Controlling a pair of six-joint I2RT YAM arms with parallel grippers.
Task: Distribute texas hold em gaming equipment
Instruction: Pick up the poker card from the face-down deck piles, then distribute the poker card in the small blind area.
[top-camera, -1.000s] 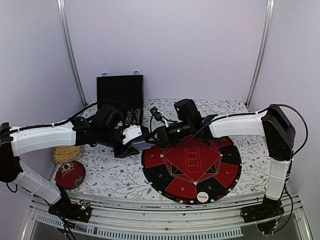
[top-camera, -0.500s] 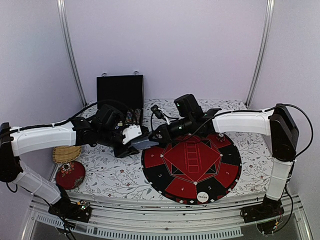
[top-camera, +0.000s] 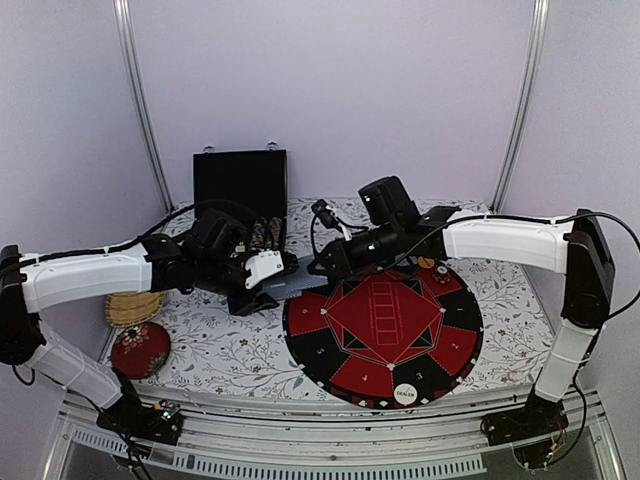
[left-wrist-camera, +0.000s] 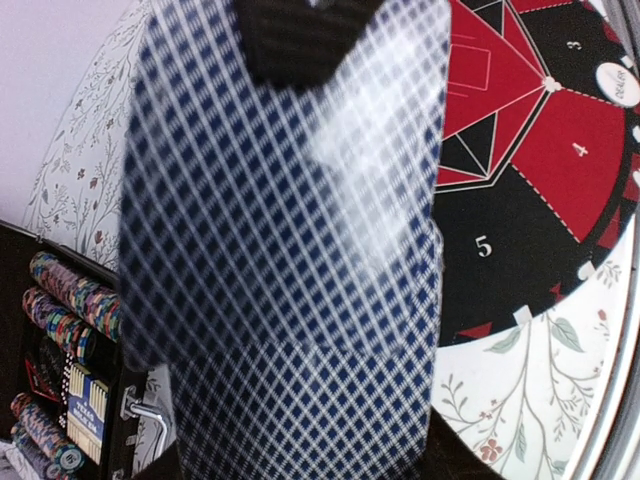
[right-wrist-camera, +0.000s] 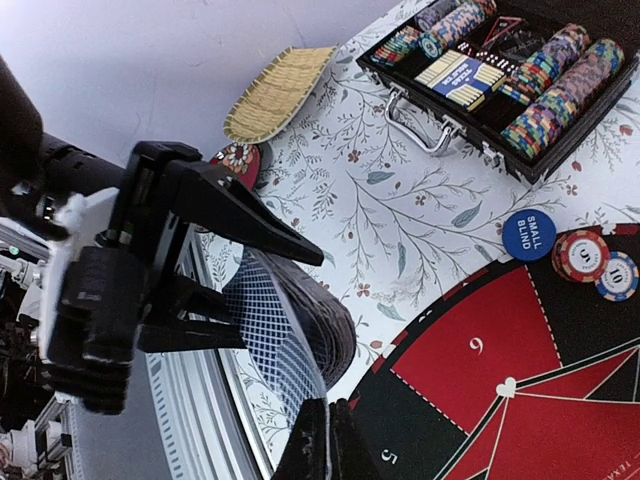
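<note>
My left gripper (top-camera: 278, 286) holds a deck of playing cards (right-wrist-camera: 325, 315) with blue-and-white checked backs, held above the tablecloth just left of the mat. The top card (left-wrist-camera: 290, 250) fills the left wrist view and bends away from the deck. My right gripper (right-wrist-camera: 328, 440) is shut on that card's far edge. A white DEALER button (top-camera: 405, 394) lies at the mat's near rim. A blue SMALL BLIND button (right-wrist-camera: 528, 233) and two striped chips (right-wrist-camera: 582, 255) lie by the mat's far-left edge. More chips (right-wrist-camera: 560, 85) fill the open case.
The round red-and-black mat (top-camera: 383, 325) covers the table's middle right. The black chip case (top-camera: 240, 185) stands open at the back left. A wicker dish (top-camera: 133, 307) and a red round cushion (top-camera: 140, 350) lie at the left edge.
The right gripper has shut on the top card's edge. The right arm has drawn back and to the right, pulling the card off the deck. The left arm has held still.
</note>
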